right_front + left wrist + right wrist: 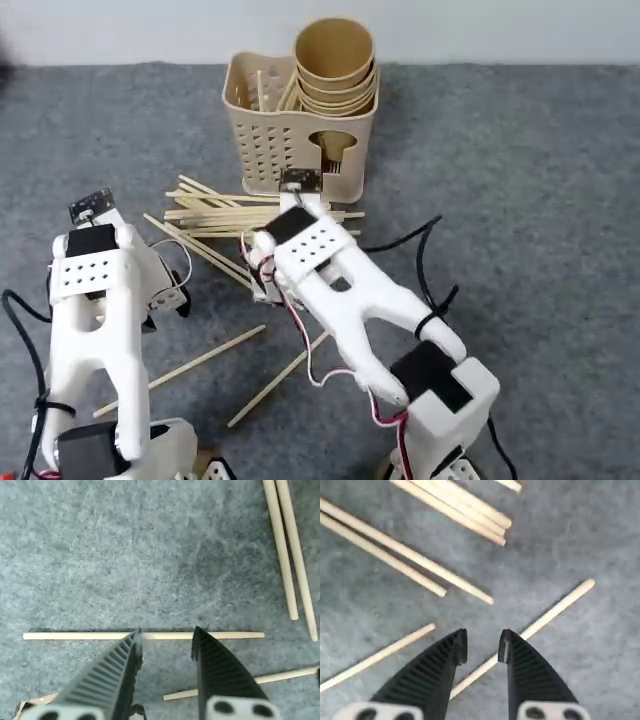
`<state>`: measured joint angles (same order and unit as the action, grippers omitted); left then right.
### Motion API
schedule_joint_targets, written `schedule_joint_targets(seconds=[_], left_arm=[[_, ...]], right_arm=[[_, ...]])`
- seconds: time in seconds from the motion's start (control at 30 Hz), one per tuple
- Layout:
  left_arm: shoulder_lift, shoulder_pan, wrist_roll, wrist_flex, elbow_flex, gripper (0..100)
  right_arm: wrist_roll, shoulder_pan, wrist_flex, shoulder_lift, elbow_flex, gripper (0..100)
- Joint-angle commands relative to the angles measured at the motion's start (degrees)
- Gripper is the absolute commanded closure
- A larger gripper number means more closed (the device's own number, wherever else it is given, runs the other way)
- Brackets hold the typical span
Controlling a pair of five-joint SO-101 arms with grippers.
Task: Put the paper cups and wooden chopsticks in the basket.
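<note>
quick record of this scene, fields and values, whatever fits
cups: stacked in the basket
chopsticks: a few in the basket, most loose on the table, piled in front of the basket
left gripper: jaws open, tips at a lone chopstick
right gripper: jaws open over another chopstick
left to do: the loose chopsticks

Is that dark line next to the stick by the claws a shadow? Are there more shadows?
Yes: in the left wrist view the chopstick casts a thin shadow along one long side; in the right wrist view the chopsticks throw soft shadows on the carpet; in the high view the light on the basket looks even, without glare.
</note>
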<state>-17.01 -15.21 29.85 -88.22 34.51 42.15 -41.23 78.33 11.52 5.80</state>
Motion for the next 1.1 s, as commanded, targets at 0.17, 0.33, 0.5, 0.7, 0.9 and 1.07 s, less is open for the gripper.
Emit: schedule_joint_targets(seconds=[0.17,0.33,0.5,0.7,0.9,1.07], left_arm=[[-2.46,0.18,0.44,0.00,-0.22,84],[-2.46,0.18,0.44,0.00,-0.22,84],[-2.29,0.35,0.44,0.09,-0.13,84],[-2.11,0.44,0.44,0.26,-0.13,84],[-2.46,0.18,0.44,0.26,0.75,84],[-2.46,0.26,0.44,0.35,3.74,84]], right_arm=[[1.41,-2.07,-0.92,-9.10,9.32,87.2],[1.67,-2.15,-1.36,-13.85,16.70,87.3],[1.58,-2.33,-6.81,-18.42,21.54,87.3],[1.93,-6.55,-12.62,-18.95,24.79,87.3],[3.78,-7.78,-15.52,-18.77,27.60,87.6],[3.78,-7.87,-15.52,-18.95,30.68,87.6]])
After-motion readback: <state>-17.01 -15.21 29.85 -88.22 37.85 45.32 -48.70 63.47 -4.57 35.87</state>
